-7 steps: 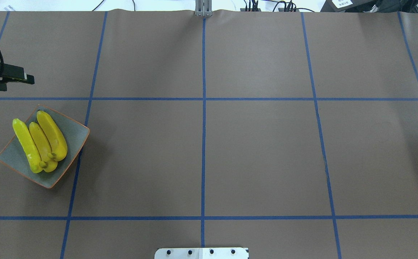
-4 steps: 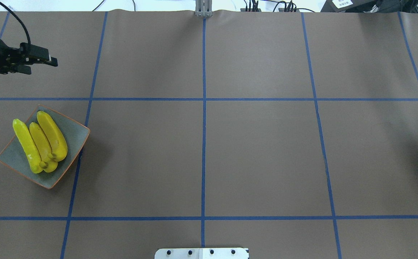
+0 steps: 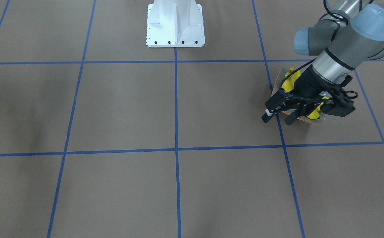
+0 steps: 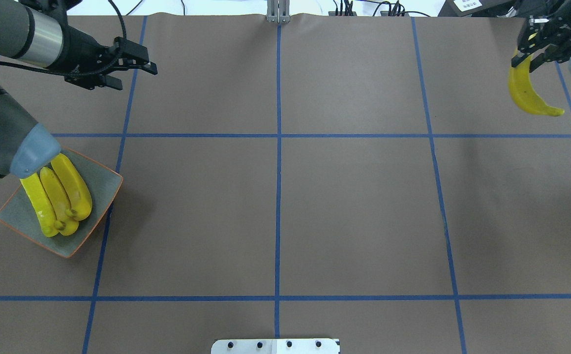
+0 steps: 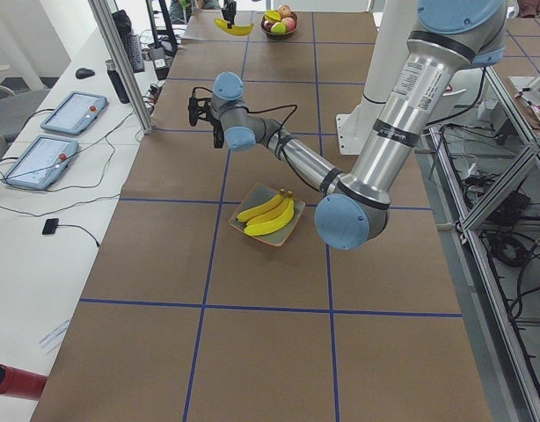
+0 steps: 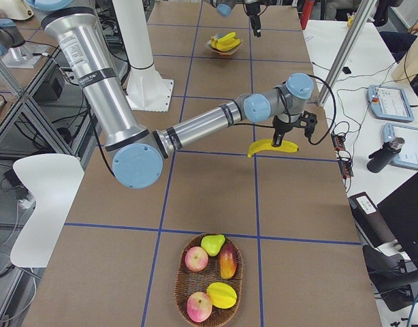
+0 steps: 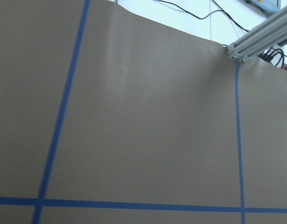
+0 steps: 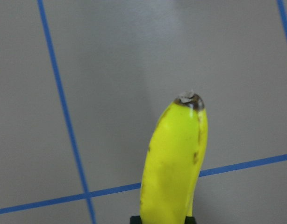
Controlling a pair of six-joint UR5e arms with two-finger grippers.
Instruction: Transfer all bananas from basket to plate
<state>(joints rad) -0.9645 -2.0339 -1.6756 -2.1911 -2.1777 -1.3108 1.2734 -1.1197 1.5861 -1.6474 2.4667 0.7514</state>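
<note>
Your right gripper [image 4: 522, 61] is clamped on one banana [image 4: 524, 93] at the overhead's upper right. Its long axis hangs downward and its free tip curls right. Three bananas [image 4: 61, 196] lie slantwise, side by side, on the plate [image 4: 103, 189] at lower left. The left gripper [image 4: 137, 78], fingers apart, hangs at upper left. The table [image 4: 354, 211] is brown paper with a blue tape grid. A fruit basket [image 6: 176, 283] sits at its end.

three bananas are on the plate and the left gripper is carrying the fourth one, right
Wrong arm: the overhead view shows the right gripper holding the fourth banana; the left gripper is open and empty. The plate does hold three bananas.
</note>
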